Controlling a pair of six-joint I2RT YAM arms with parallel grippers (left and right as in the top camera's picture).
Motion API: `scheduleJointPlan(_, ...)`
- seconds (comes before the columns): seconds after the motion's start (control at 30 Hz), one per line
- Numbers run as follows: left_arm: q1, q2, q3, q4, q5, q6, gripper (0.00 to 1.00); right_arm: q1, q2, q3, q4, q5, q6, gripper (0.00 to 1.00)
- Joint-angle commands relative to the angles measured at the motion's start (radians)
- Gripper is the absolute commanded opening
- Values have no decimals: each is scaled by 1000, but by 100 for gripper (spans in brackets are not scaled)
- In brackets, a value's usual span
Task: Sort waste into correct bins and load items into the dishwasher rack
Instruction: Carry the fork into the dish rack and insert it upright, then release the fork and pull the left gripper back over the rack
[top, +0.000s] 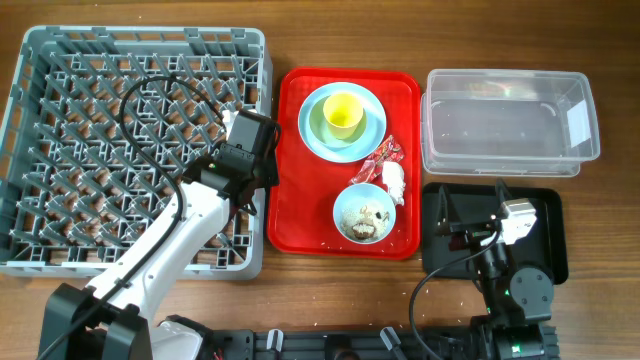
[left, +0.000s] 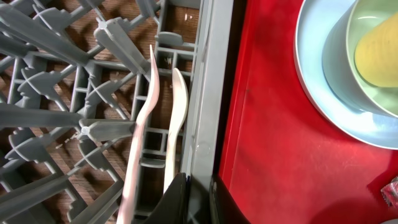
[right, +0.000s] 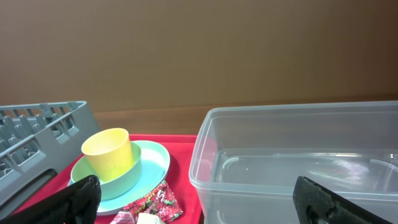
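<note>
The cream fork (left: 146, 112) and spoon (left: 175, 112) lie side by side in the grey dishwasher rack (top: 60, 100), just inside its right wall. My left gripper (left: 198, 202) grips the rim of that wall between its fingers. On the red tray, the yellow cup (top: 343, 112) sits in the green bowl (top: 322, 125) on the blue plate (top: 372, 135). The red wrapper (top: 384, 155) and white tissue (top: 392, 180) lie beside the small blue bowl (top: 364, 212), which holds food scraps. My right gripper (right: 199, 208) stands wide open, facing the clear tub (right: 298, 149).
The red tray (top: 300, 200) sits between the rack and the bins. The clear tub (top: 510, 120) is at the far right, with the black tray (top: 545, 215) in front of it under my right arm. A cable loops over the rack near my left arm.
</note>
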Motion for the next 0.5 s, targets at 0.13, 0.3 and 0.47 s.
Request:
scheduleJointPlan(0.13, -5, 13, -29, -65, 79, -44, 8, 2, -4, -1, 3, -5, -6, 100)
scheduleJointPlan(0.3, -5, 13, -29, -66, 87, -44, 25, 2, -4, -1, 3, -5, -6, 100)
scheduleJointPlan(0.47, -4, -68, 18, -61, 26, -43, 36, 2, -4, -1, 3, -5, -6, 100)
